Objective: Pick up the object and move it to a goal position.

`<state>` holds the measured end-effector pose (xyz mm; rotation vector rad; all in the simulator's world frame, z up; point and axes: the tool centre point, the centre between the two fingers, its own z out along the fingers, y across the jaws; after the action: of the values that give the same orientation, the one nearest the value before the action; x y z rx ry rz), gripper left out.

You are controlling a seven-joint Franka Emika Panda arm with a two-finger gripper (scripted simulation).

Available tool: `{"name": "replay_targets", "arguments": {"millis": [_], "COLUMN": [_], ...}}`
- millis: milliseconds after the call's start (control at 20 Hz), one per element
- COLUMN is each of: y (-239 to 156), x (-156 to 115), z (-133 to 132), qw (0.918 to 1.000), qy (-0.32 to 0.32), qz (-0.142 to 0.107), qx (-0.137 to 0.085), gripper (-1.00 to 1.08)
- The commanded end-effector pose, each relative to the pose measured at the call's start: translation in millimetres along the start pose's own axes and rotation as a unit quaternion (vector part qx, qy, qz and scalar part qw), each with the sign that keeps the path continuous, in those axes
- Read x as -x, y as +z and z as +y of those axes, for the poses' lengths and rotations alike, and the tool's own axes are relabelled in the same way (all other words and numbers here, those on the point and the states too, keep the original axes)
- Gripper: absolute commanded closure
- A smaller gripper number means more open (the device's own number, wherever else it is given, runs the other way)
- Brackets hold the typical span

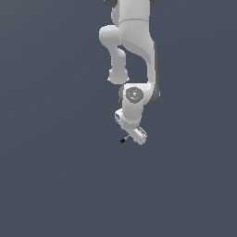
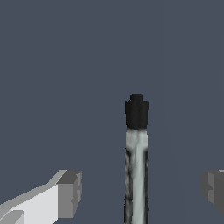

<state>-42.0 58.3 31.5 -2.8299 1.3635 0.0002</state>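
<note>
The object point(image 2: 136, 166) is a thin rod with a grey shaft and a black end. In the wrist view it lies between my two fingers point(image 2: 70, 192), and gaps show on both sides of it. My gripper point(image 2: 141, 189) is open around the rod and does not touch it. In the exterior view the white gripper point(image 1: 130, 138) hangs low under the arm. Only the rod's black end point(image 1: 123, 140) and a short piece of its grey shaft poke out toward the exterior view's left of the hand; the rest of the shaft is hidden by the hand.
A plain dark grey-blue surface point(image 1: 55, 176) fills both views. The white arm point(image 1: 134, 55) rises from the gripper to the top of the exterior view. No other object shows.
</note>
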Motion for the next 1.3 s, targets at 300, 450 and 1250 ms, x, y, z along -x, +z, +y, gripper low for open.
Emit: {"name": "replay_targets", "arguments": {"millis": [300,450,1250], "y": [21.8,21.8,17.8], "x": [-0.2,-0.2,-20.9], "z": [-0.3,-0.3,13.9], "qw": [1.0,1.0,1.0], "qy": [0.001,0.001,0.001], "qz": [0.0,0.0,0.0], "qx": [0.0,0.0,0.0], "gripper": [-0.92,1.08,1.08]}}
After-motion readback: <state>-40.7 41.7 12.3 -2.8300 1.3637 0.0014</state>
